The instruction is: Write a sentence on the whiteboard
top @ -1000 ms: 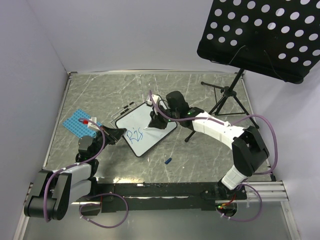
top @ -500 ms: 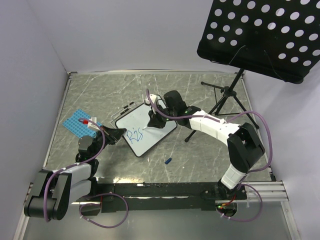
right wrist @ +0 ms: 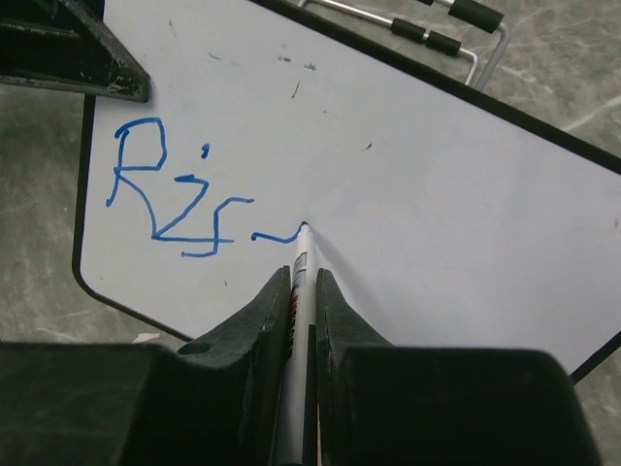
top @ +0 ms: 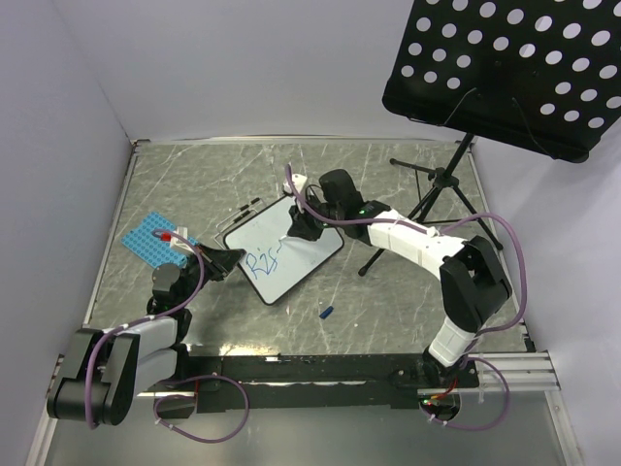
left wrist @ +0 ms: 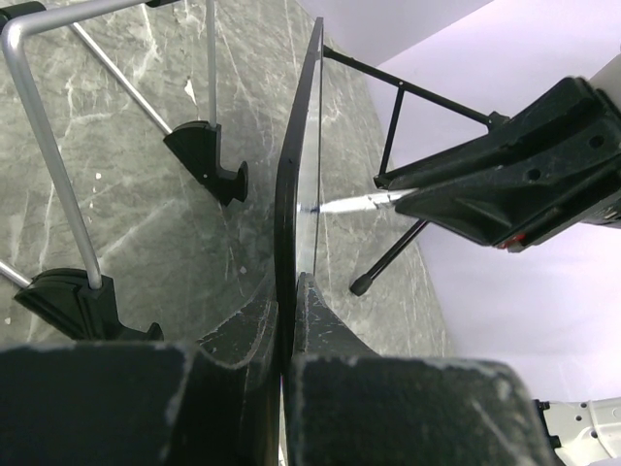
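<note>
Whiteboard (top: 283, 250) sits near the middle of the grey marble table (top: 194, 184), turned at an angle in the top view, with its left edge pinched between the closed fingers of the left pincer (left wrist: 288, 291). The right pincer (right wrist: 296, 282) is clamped on a white marker (right wrist: 300, 260), whose tip touches the board at the end of a short blue dash. The sentence (right wrist: 179, 199) reads roughly "Ris" in blue, just beside that dash.

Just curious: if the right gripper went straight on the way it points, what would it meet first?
The whiteboard. The marker held in the right gripper seems to touch its surface with its tip, just right of the blue writing.
</note>
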Tool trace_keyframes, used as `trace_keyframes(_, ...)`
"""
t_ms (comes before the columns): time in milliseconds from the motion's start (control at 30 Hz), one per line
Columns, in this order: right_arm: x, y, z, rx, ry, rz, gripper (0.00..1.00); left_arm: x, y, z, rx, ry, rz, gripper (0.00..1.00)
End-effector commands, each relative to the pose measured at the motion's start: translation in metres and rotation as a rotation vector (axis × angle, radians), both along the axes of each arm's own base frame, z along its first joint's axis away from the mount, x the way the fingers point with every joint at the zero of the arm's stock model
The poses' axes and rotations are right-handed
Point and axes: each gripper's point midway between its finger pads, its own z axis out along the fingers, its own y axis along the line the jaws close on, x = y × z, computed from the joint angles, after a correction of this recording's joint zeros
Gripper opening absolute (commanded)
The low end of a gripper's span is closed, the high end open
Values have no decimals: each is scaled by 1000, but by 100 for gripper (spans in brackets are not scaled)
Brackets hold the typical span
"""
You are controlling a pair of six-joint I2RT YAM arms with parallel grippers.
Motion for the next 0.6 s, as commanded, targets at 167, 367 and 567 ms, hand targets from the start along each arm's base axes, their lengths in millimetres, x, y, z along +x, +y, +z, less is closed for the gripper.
trace_keyframes(167, 19, 15, 20, 43, -48, -20, 0, -14, -5, -1, 13, -55, -44, 1)
trace_keyframes(367, -1, 22, 11, 32, -17, 39, 0, -14, -5, -1, 12, -53, -42, 1)
trace_keyframes(567, -18, 22, 5, 22, 1, 84, 0, -14, -4, -1, 13, -55, -40, 1)
